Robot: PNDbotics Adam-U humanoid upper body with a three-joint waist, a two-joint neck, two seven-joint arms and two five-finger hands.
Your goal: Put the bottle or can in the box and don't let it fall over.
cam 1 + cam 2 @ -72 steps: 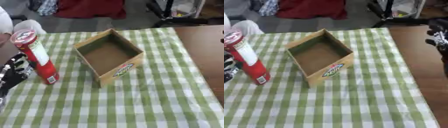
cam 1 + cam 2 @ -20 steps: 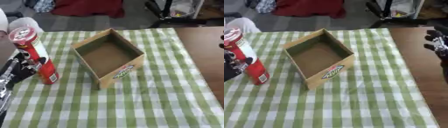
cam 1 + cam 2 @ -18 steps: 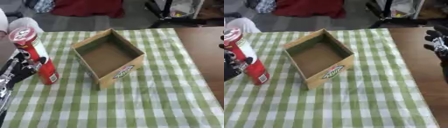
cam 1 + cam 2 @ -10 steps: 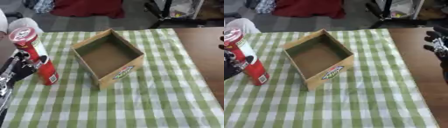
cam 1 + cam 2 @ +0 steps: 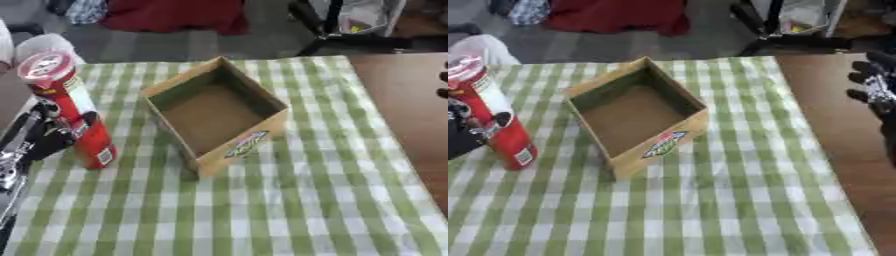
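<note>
A tall red can [image 5: 77,117] with a red and white lid stands upright on the checked cloth at the left. My left hand [image 5: 37,144] comes in from the lower left and lies against the can's left side, dark fingers spread against its middle. To the can's right sits an open cardboard box [image 5: 247,145], turned at an angle, with nothing inside it. My right hand [image 5: 875,86] hangs at the far right edge over bare brown table, fingers relaxed and holding nothing.
A green and white checked cloth [image 5: 289,200] covers most of the table, and bare brown wood [image 5: 411,105] shows at the right. A white rounded thing [image 5: 48,44] lies behind the can. Beyond the far edge are red fabric [image 5: 175,15] and dark stands.
My left hand has moved in against the can with its fingers still spread. The can, the box and the right hand stay where they were.
</note>
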